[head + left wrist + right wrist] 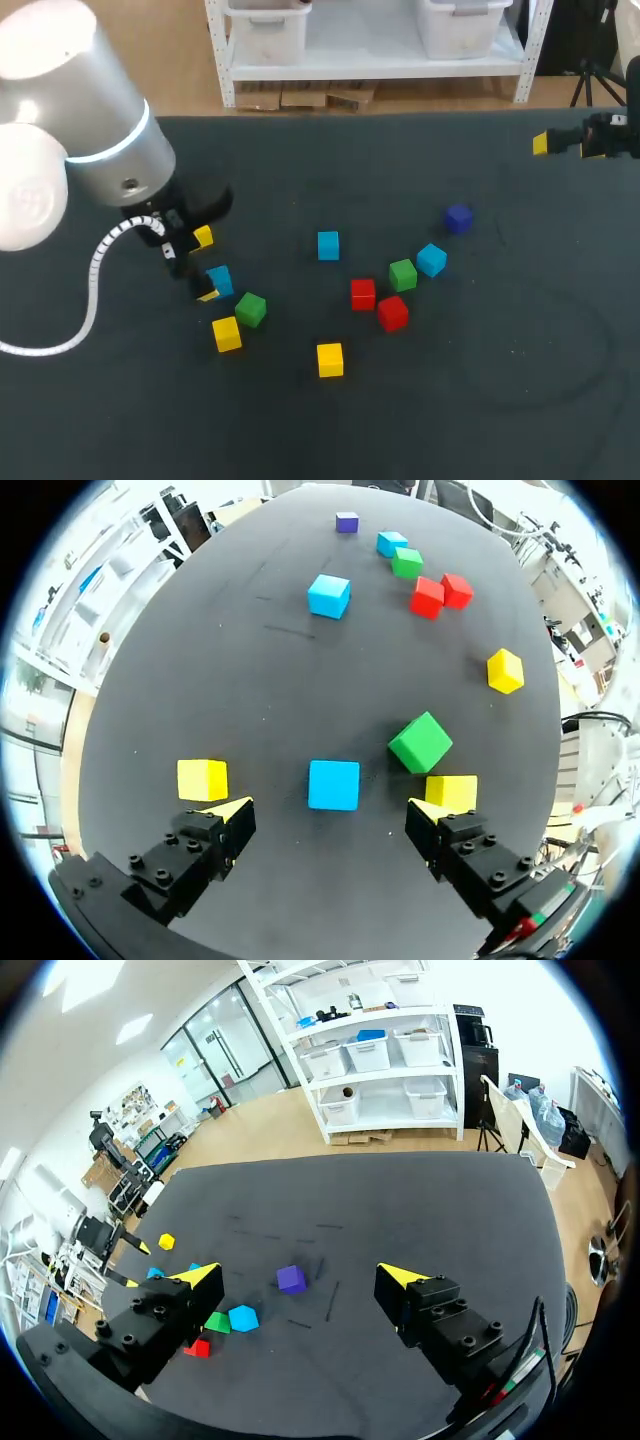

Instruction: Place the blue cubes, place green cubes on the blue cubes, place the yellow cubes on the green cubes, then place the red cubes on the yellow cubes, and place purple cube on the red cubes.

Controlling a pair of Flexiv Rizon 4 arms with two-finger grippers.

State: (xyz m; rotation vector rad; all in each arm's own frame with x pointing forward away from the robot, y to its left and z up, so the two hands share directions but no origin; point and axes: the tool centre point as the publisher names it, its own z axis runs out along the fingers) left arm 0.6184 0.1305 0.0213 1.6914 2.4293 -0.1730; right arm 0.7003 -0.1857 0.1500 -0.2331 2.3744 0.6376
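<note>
Nothing's stacked yet: the left gripper (330, 818) stands with fingers spread, a blue cube (333, 785) lying loose between them, while the right gripper (300, 1276) hangs released, the purple cube (291, 1279) well ahead.

From where I stand, I count eleven cubes on the table (300, 430). Three are blue: the first blue cube (219, 279), the second blue cube (328, 245) and the third blue cube (431, 260). Three are yellow: the first yellow cube (203, 237), the second yellow cube (227, 333) and the third yellow cube (330, 359). Two are green: the first green cube (250, 309) and the second green cube (403, 274). Two are red: the first red cube (363, 293) and the second red cube (392, 313). There is a single purple cube (458, 218).
</note>
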